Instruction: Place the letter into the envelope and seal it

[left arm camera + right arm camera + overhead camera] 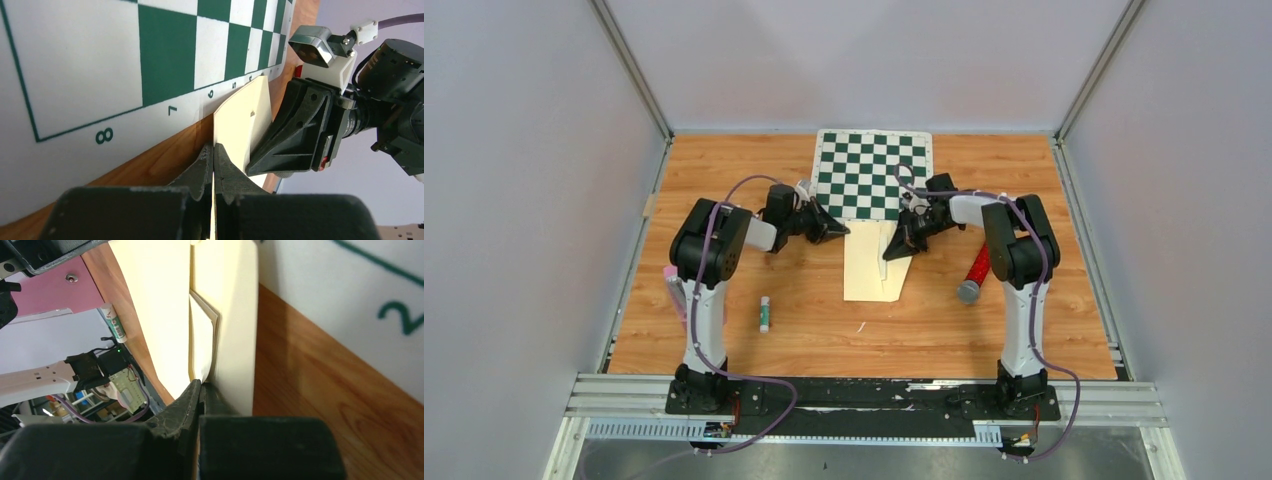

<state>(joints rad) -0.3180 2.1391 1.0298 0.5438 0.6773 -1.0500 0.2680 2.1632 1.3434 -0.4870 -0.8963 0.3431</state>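
The plain cream paper envelope [871, 272] lies at six o'clock of the green-and-white chessboard [864, 170]. The left gripper [842, 232] is clamped on its edge. The right gripper [893, 251] seemingly pinches the off-white bordered letter [201, 345] inside. Best to feed the letter slowly and hold the mouth open.

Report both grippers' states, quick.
Left gripper: closed, pinching the envelope by its edge.
Right gripper: closed on the envelope too, right where the letter shows inside it.

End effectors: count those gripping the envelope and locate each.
2. The left end effector pinches the envelope at its far-left corner; the right end effector pinches its right side. Neither is hidden.
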